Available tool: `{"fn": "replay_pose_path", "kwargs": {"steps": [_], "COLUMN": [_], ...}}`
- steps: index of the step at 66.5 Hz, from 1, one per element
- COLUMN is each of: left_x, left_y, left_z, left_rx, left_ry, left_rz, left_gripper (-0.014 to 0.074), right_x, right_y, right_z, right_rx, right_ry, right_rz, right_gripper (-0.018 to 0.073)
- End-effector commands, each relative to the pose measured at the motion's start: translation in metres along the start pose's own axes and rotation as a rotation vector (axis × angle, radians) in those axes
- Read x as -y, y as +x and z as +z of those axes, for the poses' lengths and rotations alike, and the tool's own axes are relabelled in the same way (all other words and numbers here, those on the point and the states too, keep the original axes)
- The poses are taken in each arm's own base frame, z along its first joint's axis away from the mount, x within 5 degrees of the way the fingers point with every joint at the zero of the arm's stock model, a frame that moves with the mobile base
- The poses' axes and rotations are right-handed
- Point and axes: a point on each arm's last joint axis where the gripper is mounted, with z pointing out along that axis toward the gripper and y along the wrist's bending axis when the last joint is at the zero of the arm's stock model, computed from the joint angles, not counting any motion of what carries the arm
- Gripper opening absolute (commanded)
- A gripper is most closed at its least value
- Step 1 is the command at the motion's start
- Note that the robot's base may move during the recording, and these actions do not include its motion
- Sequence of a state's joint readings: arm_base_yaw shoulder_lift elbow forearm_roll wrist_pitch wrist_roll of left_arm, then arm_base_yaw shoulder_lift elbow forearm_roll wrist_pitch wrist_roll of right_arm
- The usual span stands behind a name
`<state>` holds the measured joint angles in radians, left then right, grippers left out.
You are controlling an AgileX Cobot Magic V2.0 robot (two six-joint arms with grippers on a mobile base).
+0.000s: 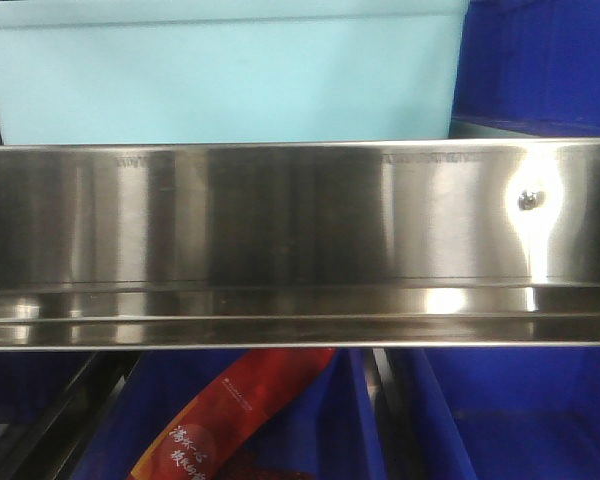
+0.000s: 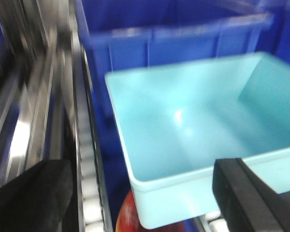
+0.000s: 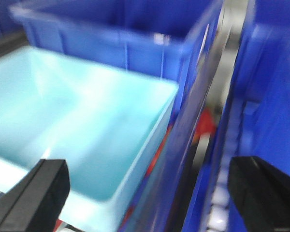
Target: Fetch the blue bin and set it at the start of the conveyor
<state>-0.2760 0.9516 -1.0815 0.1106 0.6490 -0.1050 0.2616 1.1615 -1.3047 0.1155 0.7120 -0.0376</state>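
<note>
Two pairs spread wide, gripping nothing. Left fingers (image 2: 246,198): blue bin (image 2: 193,121) just ahead, its near rim between them. Right fingers (image 3: 34,193): bin ahead-left, dark blue ribbed bin (image 3: 135,48) beyond.

- Steel rail (image 1: 300,240) across the shelf's front edge.
- Red packet (image 1: 230,415) in a blue bin (image 1: 330,435) below it.
- Second blue bin (image 1: 510,410) below the right end.
</note>
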Motion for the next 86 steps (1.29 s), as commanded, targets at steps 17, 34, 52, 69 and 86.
{"fn": "replay_pose_path", "kwargs": {"steps": [17,34,52,69,86], "left_x": [-0.015,-0.022,-0.023,-0.023,-0.023], "left_y": [-0.053,-0.033,-0.006,-0.007,-0.008], "left_z": [0.082,0.163,0.205,0.206,0.205], "left_rx": [-0.322,-0.504,-0.62,-0.597,-0.597], "left_ry": [-0.057,-0.054,-0.058,-0.057,-0.057], "left_rz": [-0.108,-0.141,-0.141,-0.141,-0.141], "left_gripper": [0.0495,0.0495,0.0491,0.007,-0.0111], "right_x": [0.007,0.012,0.016,0.016,0.016], "right_y": [-0.038,-0.023,-0.001,0.001,0.001], "right_z": [0.085,0.153,0.19,0.193,0.193], "right_rx": [-0.331,-0.441,-0.526,-0.531,-0.531], "right_ry": [0.053,0.061,0.064,0.065,0.065], "right_rz": [0.085,0.097,0.106,0.107,0.109], "right_gripper": [0.0556,0.0549,0.0536,0.0074,-0.0151]}}
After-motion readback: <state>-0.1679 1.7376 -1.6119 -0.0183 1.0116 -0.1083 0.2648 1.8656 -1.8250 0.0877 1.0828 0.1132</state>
